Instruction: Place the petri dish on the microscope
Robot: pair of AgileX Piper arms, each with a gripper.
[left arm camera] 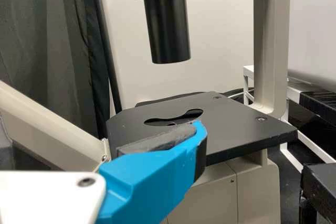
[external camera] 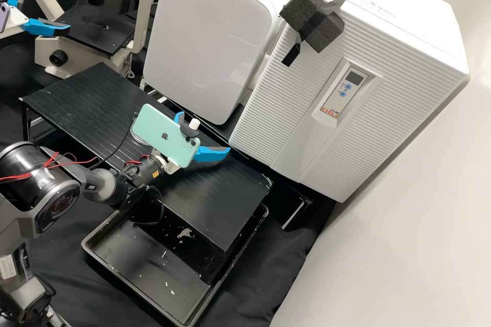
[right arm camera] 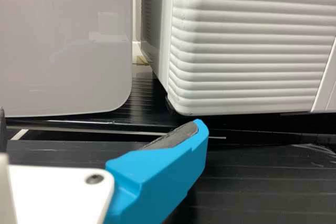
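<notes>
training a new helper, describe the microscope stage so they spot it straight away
At the high view's upper left stands the beige microscope. Its stage is the flat black plate below the black tube. Unlike the grooved black shelf nearby, it has a curved opening.

Has plain white wall [external camera: 409, 245] down right side, high view. Ribbed white cabinet [external camera: 271, 117] with small control panel [external camera: 353, 78], next to smooth-fronted white cabinet [external camera: 209, 36]. Low black platform [external camera: 76, 97] in front of both, black cloth [external camera: 276, 260] around it. Left wrist view: dark folded curtain [left arm camera: 47, 35] beside cream wall [left arm camera: 220, 51]. Right wrist view catches soft glare on smooth cabinet front.
</notes>
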